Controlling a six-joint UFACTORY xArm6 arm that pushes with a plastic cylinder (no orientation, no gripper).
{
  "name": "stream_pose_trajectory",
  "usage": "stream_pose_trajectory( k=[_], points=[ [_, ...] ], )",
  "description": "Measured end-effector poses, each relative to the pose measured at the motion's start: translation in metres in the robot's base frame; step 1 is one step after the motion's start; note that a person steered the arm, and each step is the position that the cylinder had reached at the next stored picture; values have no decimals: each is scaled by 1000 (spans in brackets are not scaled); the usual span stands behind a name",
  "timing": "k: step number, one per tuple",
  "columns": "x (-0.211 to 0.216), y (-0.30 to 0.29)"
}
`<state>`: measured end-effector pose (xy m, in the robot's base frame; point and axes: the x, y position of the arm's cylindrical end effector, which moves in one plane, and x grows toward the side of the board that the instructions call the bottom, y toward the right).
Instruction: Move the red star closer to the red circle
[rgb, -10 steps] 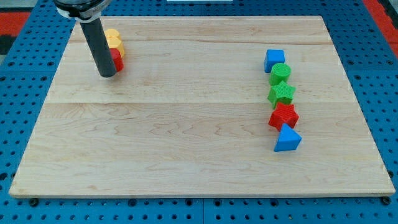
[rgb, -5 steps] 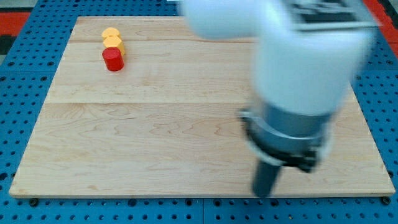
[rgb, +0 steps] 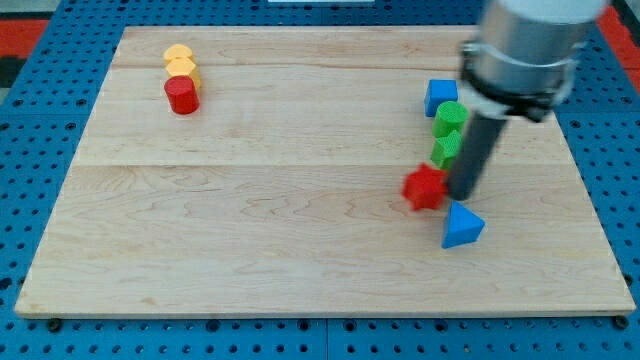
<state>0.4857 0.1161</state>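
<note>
The red star (rgb: 425, 187) lies right of the board's middle, blurred by motion. My tip (rgb: 462, 195) touches its right side, between it and the blue triangle (rgb: 461, 225) just below. The red circle (rgb: 182, 95) stands far off at the view's upper left, just below two yellow blocks (rgb: 181, 62). The rod rises from the tip and hides part of the green star (rgb: 449, 118) above the red one.
A blue block (rgb: 440, 96) heads the column at the right, above the green blocks. The wooden board (rgb: 300, 250) lies on a blue pegboard table. The arm's pale body fills the view's upper right corner.
The arm swept from the red circle at the upper left across to the right side. The red star has shifted left, out of the column of blocks.
</note>
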Motion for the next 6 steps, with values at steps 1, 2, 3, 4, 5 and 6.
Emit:
stream_pose_trajectory(
  k=[1,2,3,4,5,6],
  points=[
    [2,-34],
    [2,-77],
    [-14,-154],
    [-32,-219],
    [-39,-226],
    [-21,-194]
  ],
)
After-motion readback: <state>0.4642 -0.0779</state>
